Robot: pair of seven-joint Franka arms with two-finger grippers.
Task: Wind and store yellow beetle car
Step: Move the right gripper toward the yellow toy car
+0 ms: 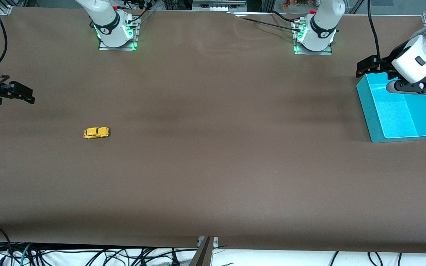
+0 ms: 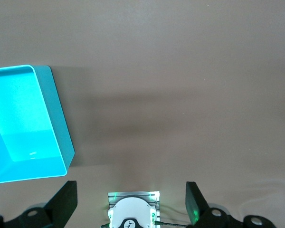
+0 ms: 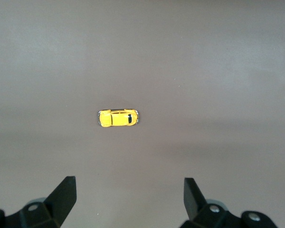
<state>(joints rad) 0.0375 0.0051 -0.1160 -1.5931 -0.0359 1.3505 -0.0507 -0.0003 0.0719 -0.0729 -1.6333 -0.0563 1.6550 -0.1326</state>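
Front view – car: the yellow beetle car sits on its wheels on the brown table, toward the right arm's end, well apart from every edge.
Front view – bin: a turquoise bin at the left arm's end, empty.
Front view – grippers: right gripper over the table's edge at its own end; left gripper over the bin's rim.
Left wrist view: left gripper spread wide, nothing held – bin beside it.
Right wrist view: right gripper spread wide, empty; car on bare table.
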